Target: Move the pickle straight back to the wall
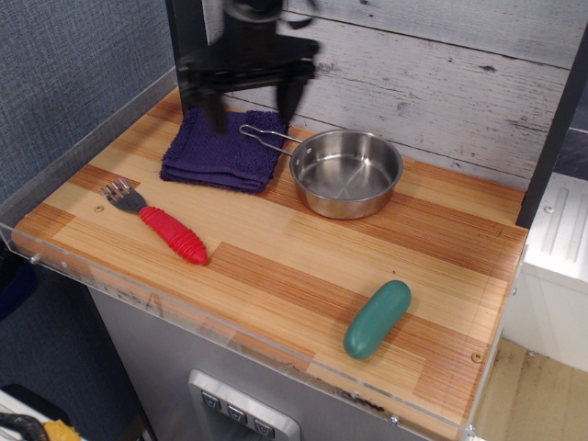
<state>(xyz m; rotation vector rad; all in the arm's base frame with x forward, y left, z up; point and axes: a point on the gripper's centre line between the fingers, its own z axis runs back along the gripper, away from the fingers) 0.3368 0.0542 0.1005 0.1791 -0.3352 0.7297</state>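
The teal-green pickle lies on the wooden counter near the front right edge, tilted slightly. The whitewashed plank wall runs along the back of the counter. My gripper hangs open and empty high above the purple cloth at the back left, its two dark fingers spread wide and motion-blurred. It is far from the pickle, to its back left.
A purple folded cloth lies at the back left. A steel pan with a wire handle sits at the back centre. A fork with a red ribbed handle lies at the front left. A clear plastic lip edges the counter front.
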